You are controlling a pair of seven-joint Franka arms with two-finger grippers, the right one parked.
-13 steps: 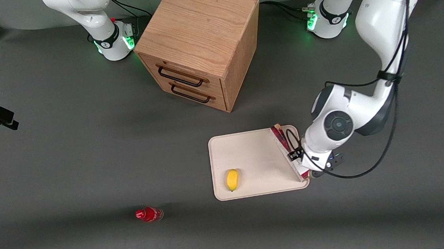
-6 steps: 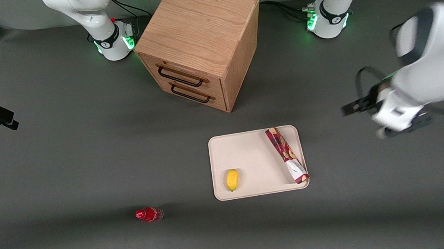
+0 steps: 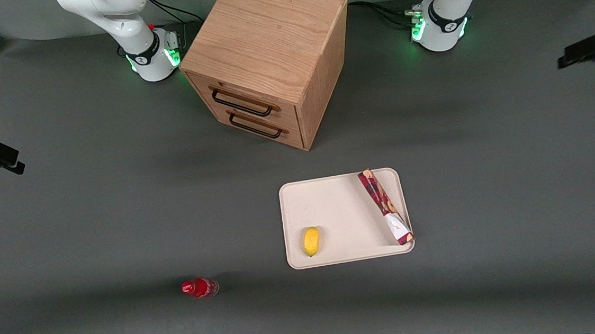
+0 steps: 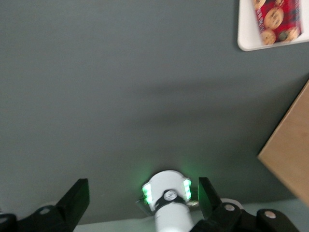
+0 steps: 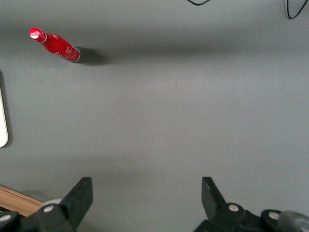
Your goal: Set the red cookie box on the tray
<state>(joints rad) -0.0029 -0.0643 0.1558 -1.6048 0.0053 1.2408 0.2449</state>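
Overhead front view; two downward wrist views.

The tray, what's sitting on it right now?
On the tray lie the red cookie box along one edge and a lemon. The open gripper is far away, holding nothing.

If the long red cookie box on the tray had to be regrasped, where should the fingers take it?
Probably from above, across the narrow width near the middle of the long slim red cookie box, which lies flat along one edge of the beige tray. The open gripper is up and away toward the working arm's end.
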